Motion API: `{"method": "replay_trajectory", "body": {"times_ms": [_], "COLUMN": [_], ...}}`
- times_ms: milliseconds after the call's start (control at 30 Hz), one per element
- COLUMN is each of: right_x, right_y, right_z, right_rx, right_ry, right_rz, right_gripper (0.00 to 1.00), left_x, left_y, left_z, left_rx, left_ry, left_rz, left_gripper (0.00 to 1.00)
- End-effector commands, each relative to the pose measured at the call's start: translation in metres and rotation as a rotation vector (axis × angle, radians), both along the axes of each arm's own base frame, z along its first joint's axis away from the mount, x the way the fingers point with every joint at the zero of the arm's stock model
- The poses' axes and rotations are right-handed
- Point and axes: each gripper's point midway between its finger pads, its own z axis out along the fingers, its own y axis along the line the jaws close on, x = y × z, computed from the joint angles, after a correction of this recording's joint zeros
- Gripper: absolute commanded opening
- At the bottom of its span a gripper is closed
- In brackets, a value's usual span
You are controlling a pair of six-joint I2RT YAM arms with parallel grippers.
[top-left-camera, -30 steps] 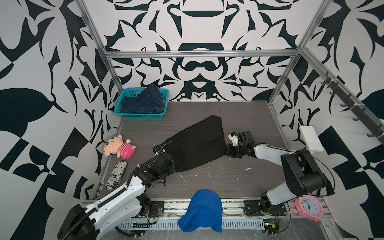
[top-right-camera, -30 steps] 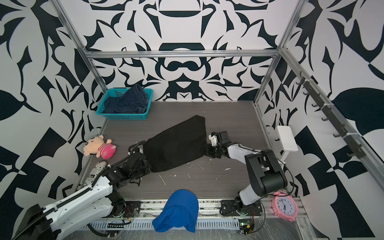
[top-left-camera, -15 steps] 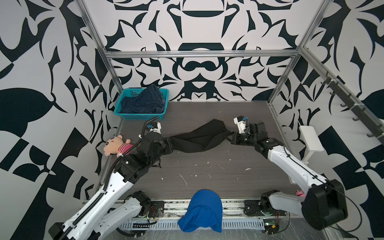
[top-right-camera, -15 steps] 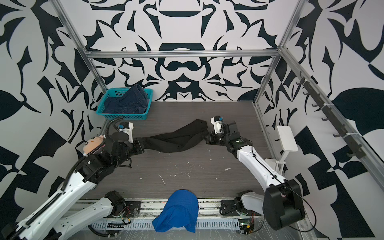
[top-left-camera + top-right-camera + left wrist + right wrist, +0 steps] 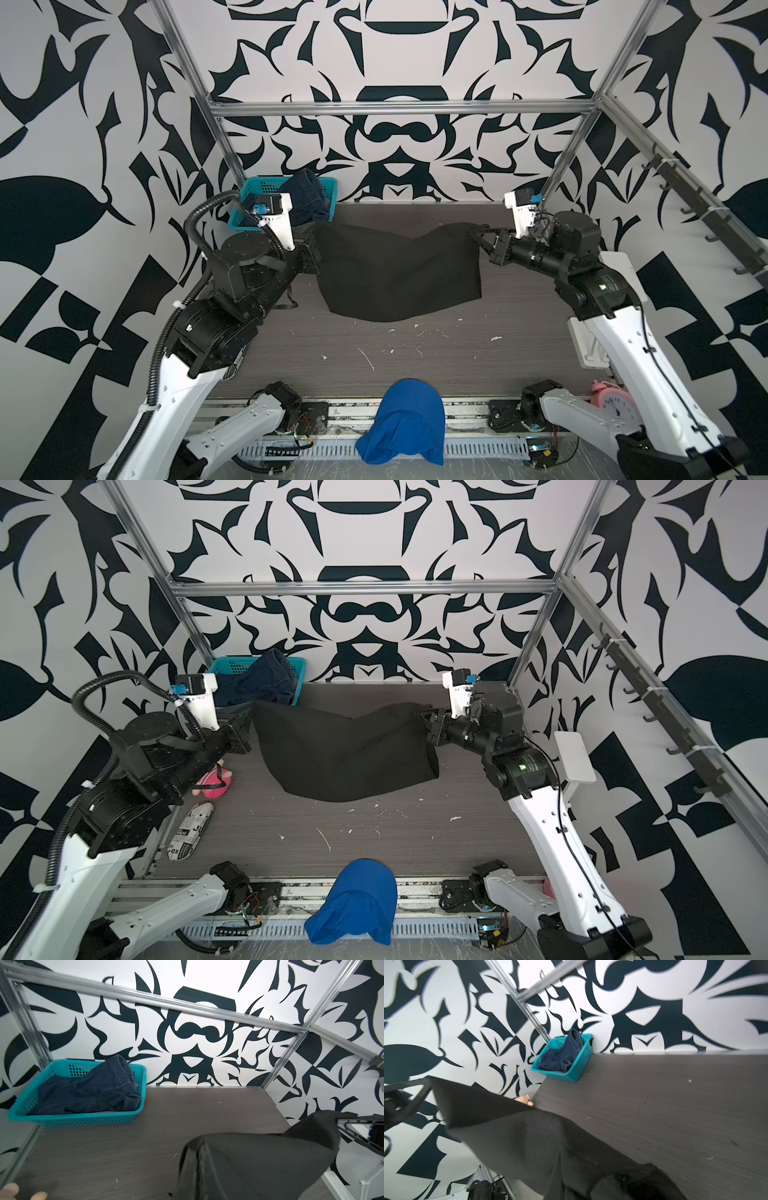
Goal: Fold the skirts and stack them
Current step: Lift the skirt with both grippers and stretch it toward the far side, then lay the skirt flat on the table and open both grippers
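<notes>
Bright, even light; black skirt (image 5: 399, 270) nearly featureless; right wrist view motion-blurred.

place: robot lab cell | evidence: aluminium frame (image 5: 399, 109), patterned walls (image 5: 415, 62)

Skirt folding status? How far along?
Done: nothing folded or stacked on the dark wood-grain table. In hand: plain black skirt hangs spread between the left jaws and right jaws, each shut on an upper corner. Left: fold it; the dark blue denim skirt lies crumpled in the teal plastic basket.
</notes>
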Motion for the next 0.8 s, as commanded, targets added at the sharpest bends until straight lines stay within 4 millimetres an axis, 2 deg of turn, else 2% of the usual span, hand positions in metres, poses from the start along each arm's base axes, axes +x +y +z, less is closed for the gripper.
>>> {"method": "replay_trajectory", "body": {"times_ms": [0,67,200,300,500,600,767], "right_x": [-0.017,-0.024,-0.028,-0.033,-0.052,-0.065,-0.091], "right_y": [-0.004,-0.008,-0.015,-0.016,-0.014,-0.014,-0.022], "right_z": [0.02,0.017,-0.003,-0.003,0.025,0.037,0.051], "right_rx": [0.005,0.002,-0.03,-0.018,0.023,0.057,0.072], "right_ry": [-0.045,-0.045,-0.008,-0.005,-0.068,-0.089,-0.123], "right_rz": [0.002,-0.011,-0.045,-0.045,0.0,0.019,0.01], "right_gripper": [0.0,0.0,0.0,0.0,0.0,0.0,0.0], "left_x": [-0.001,-0.001,-0.003,-0.009,-0.025,-0.034,-0.05], "left_y": [0.002,0.001,0.007,0.013,0.015,0.01,-0.004], "left_z": [0.008,0.0,-0.015,-0.016,0.016,0.033,0.049], "left_rx": [0.038,0.051,0.047,0.041,0.005,-0.021,-0.045], "left_ry": [-0.027,0.0,0.015,0.018,-0.056,-0.087,-0.088], "left_rz": [-0.001,-0.007,0.018,0.03,-0.019,-0.076,-0.194], "left_gripper": [0.0,0.0,0.0,0.0,0.0,0.0,0.0]}}
